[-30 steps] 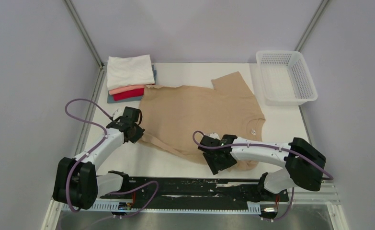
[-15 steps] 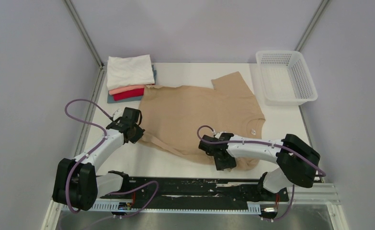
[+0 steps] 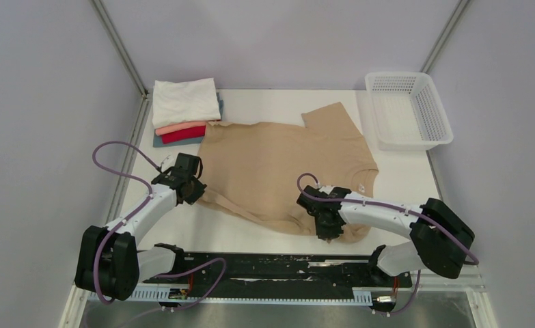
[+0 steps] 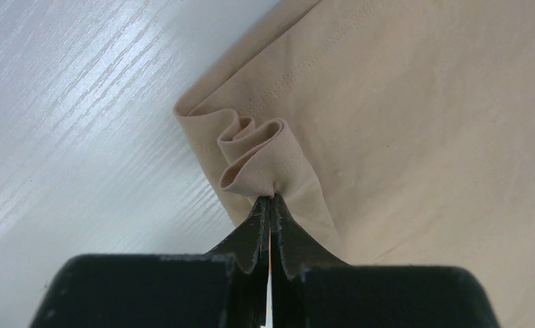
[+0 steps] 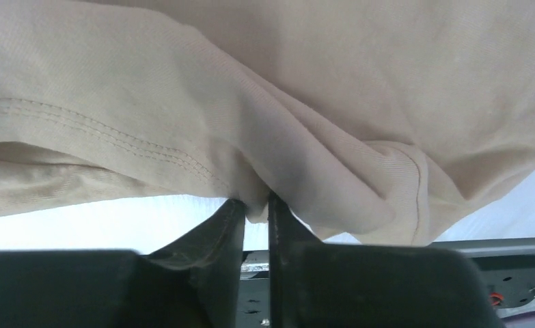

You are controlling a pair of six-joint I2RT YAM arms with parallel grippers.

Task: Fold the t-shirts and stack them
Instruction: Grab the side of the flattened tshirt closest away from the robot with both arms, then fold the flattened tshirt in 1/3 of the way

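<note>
The tan t-shirt [image 3: 285,160] lies spread out in the middle of the white table [image 3: 216,229], with wrinkles along its near edge. The left gripper [image 4: 270,201] is squeezed tight on a bunched-up corner. The right gripper [image 5: 254,205] pinches a fold, with its jaws almost closed. A tiny white tag [image 3: 361,186] at the neck is too small to read.

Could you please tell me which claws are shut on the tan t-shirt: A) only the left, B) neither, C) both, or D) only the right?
C: in the wrist views, the left claw pinches a bunched fold of the tan t-shirt, and the right claw grips gathered cloth beside a stitched hem.
</note>
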